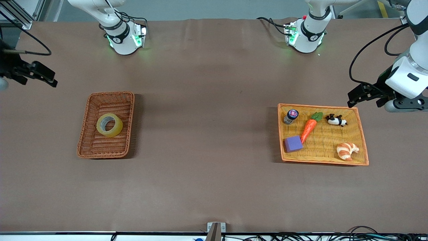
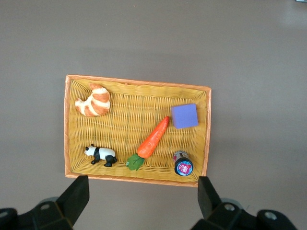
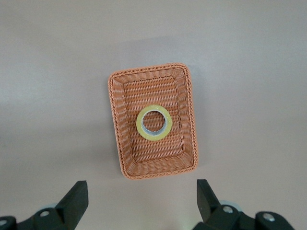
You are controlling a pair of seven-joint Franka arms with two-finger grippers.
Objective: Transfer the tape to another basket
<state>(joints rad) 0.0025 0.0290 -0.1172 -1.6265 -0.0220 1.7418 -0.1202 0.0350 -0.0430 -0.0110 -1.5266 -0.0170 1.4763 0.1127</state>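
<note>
A carrot (image 1: 308, 129), a purple block (image 1: 293, 144), a croissant (image 1: 347, 151), a toy panda (image 1: 336, 120) and a small jar (image 1: 291, 116) are being held in the orange tray (image 1: 362, 140) at the right of the front view. Nothing is being blocked. The tape (image 1: 109, 125) is lying flat in the brown basket (image 1: 83, 144) at the left, well apart from both grippers. It is a yellowish ring with a grey middle. The right gripper (image 1: 50, 79) is being held spread and empty at the far left edge. The left gripper (image 1: 355, 97) is being held spread and empty just above the tray's upper right corner.
</note>
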